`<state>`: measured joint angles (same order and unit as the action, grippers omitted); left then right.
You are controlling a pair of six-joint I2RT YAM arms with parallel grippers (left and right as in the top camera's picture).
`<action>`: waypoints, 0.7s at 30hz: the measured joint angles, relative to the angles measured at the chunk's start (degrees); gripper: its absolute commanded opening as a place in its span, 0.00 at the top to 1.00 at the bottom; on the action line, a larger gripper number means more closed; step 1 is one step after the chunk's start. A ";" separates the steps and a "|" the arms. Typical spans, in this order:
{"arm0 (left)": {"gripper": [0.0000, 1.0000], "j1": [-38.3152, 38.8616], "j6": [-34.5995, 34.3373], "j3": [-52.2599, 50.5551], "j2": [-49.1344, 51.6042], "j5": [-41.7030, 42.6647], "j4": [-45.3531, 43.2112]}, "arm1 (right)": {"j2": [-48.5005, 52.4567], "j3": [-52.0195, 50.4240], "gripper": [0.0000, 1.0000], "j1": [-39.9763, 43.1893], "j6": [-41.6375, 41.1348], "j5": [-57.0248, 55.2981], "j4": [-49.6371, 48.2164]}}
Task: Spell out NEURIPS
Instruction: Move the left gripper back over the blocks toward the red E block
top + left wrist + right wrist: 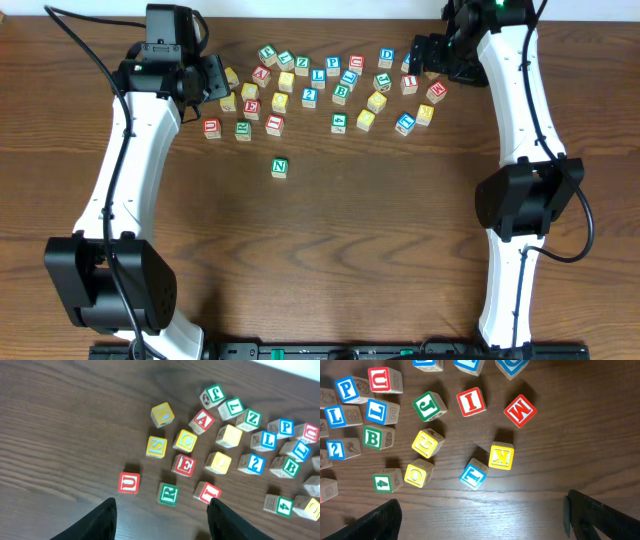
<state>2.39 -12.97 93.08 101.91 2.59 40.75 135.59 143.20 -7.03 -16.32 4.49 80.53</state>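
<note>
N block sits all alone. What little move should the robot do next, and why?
Probably reach the left fingers toward the red E block: the N block lies alone, E comes next, and those empty fingers hover near it.

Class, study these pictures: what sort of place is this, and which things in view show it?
Probably a robotics lab bench: a left arm and right arm stand at a wooden table, lettered wooden cubes lie scattered between them, and black cables trail along the arms.

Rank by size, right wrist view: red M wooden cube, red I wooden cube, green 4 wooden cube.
Red M wooden cube, red I wooden cube: look alike.
Then green 4 wooden cube, slightly smaller; maybe perspective.
</note>
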 measured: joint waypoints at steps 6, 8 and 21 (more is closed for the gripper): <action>0.43 0.02 -0.57 0.00 0.37 0.00 -1.73 | 0.00 0.02 0.01 0.00 0.00 0.00 0.00; 0.43 0.11 -0.57 0.00 1.51 0.00 -2.40 | 0.00 0.02 0.01 0.00 0.00 0.00 0.00; 0.43 1.40 -0.57 0.00 7.85 0.00 -5.07 | 0.00 0.02 0.01 0.00 0.00 0.00 0.00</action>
<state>3.79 -13.54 93.08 109.75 2.59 35.68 135.59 143.22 -7.03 -16.32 4.49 80.53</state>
